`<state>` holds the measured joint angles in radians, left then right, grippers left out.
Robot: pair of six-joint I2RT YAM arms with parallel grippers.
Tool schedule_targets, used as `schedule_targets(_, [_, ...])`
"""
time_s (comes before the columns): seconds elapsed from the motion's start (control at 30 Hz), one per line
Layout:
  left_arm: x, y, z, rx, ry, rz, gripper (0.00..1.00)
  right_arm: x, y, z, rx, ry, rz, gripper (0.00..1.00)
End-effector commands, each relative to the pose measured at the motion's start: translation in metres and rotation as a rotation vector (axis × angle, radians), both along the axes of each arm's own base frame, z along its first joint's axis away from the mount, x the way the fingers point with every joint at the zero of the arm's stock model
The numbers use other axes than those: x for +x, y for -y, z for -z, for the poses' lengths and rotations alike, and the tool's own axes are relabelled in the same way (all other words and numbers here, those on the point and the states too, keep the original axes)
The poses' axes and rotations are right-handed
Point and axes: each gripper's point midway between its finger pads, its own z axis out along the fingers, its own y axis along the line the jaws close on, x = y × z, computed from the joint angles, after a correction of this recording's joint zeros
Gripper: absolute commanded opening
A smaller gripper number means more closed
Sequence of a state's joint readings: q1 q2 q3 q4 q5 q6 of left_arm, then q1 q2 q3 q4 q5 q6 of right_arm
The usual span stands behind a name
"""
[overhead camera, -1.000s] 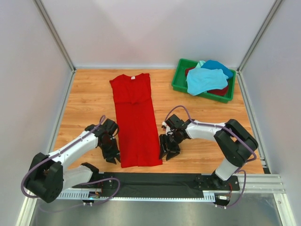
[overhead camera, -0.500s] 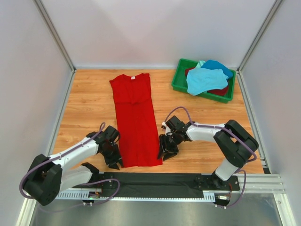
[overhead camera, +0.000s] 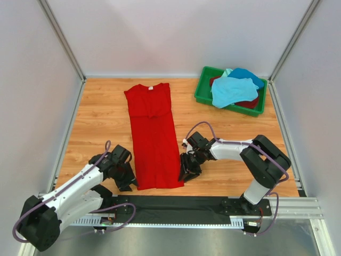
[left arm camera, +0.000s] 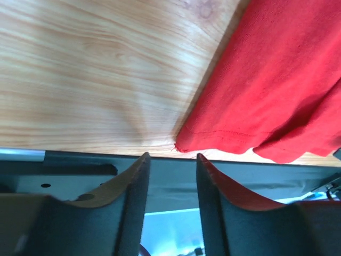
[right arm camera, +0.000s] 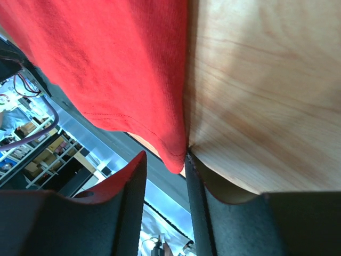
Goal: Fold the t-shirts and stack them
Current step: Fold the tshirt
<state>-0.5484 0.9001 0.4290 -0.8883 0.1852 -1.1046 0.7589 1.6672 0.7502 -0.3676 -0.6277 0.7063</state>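
A bright red t-shirt (overhead camera: 153, 130) lies flat on the wooden table, folded into a long narrow strip with the collar at the far end. My left gripper (overhead camera: 128, 181) is at its near left hem corner. In the left wrist view (left arm camera: 171, 160) it is open, with the hem corner (left arm camera: 184, 145) just ahead of the fingertips. My right gripper (overhead camera: 184, 172) is at the near right hem corner. In the right wrist view (right arm camera: 164, 160) it is open, with the shirt corner (right arm camera: 173, 157) hanging between the fingertips.
A green bin (overhead camera: 202, 92) at the far right holds a light turquoise shirt (overhead camera: 233, 90), a blue shirt (overhead camera: 248, 74) and a dark red shirt (overhead camera: 248, 103). A black strip (overhead camera: 176, 205) runs along the table's near edge, just in front of the red shirt's hem.
My left arm has drawn back toward the near edge and its gripper is still at the shirt's near left corner. My right gripper is still at the near right corner.
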Motion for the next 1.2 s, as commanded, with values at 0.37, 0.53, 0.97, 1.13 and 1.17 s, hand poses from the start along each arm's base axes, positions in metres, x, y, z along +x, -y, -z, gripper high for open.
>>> schedule_targets(0.37, [0.01,-0.002,0.011,0.038,0.014,-0.031,0.44,-0.001,0.003,0.02,-0.032,0.009,0.002,0.33])
schedule_targets(0.53, [0.005,0.0,0.02,0.025,-0.016,-0.042,0.41,0.001,0.001,0.02,-0.028,0.014,0.005,0.33])
schedule_targets(0.97, [0.003,0.001,0.032,0.024,-0.033,-0.034,0.09,-0.004,0.003,0.025,-0.027,-0.003,0.006,0.2])
schedule_targets(1.13, [-0.008,-0.005,0.031,0.037,-0.068,-0.06,0.0,-0.018,0.013,0.029,-0.045,-0.028,0.008,0.0])
schedule_targets(1.17, [-0.009,-0.004,0.028,0.019,-0.057,-0.072,0.0,-0.019,0.015,0.03,-0.054,-0.015,0.001,0.0])
